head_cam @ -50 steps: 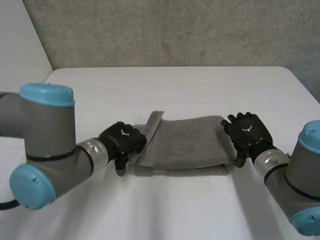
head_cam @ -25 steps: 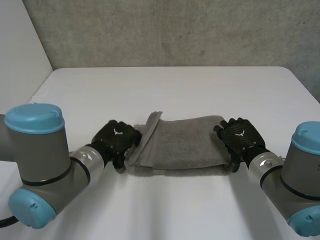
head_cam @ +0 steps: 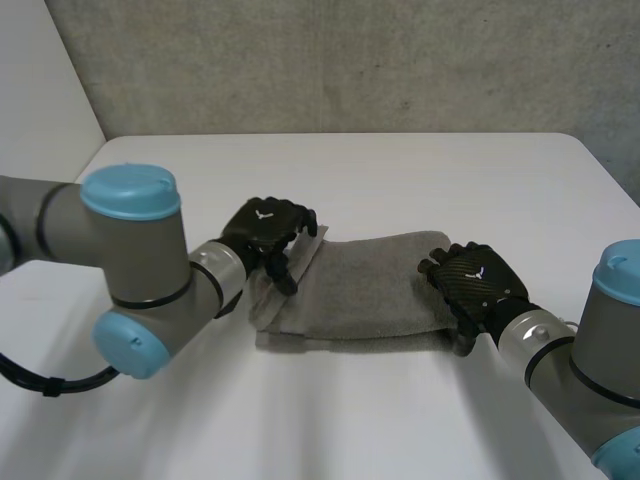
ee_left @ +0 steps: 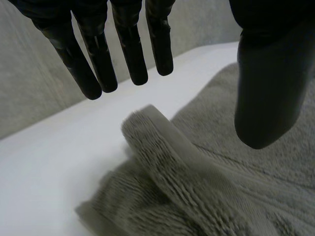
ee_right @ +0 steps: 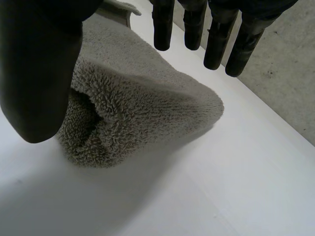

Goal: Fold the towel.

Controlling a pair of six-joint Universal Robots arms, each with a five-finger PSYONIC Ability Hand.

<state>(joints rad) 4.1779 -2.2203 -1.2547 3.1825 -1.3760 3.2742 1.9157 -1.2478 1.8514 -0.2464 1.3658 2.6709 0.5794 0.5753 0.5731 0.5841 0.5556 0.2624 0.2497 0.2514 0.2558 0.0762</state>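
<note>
A grey towel (head_cam: 360, 290) lies folded into a long band in the middle of the white table (head_cam: 400, 180). My left hand (head_cam: 265, 228) hovers over its left end with fingers straight and thumb apart, holding nothing. In the left wrist view the towel's upturned corner (ee_left: 162, 137) stands free below the fingers (ee_left: 96, 64). My right hand (head_cam: 475, 283) is at the towel's right end, open. In the right wrist view the rounded folded end (ee_right: 138, 103) sits under the palm between the thumb (ee_right: 39, 73) and the straight fingers (ee_right: 216, 39), and neither closes on it.
A grey wall (head_cam: 350, 60) runs behind the table's far edge. Bare white tabletop lies in front of the towel (head_cam: 350, 410) and beyond it.
My left hand has let go of the towel's left end, lifted away from me and spread its fingers. My right hand has slid a little leftward at the right end.
</note>
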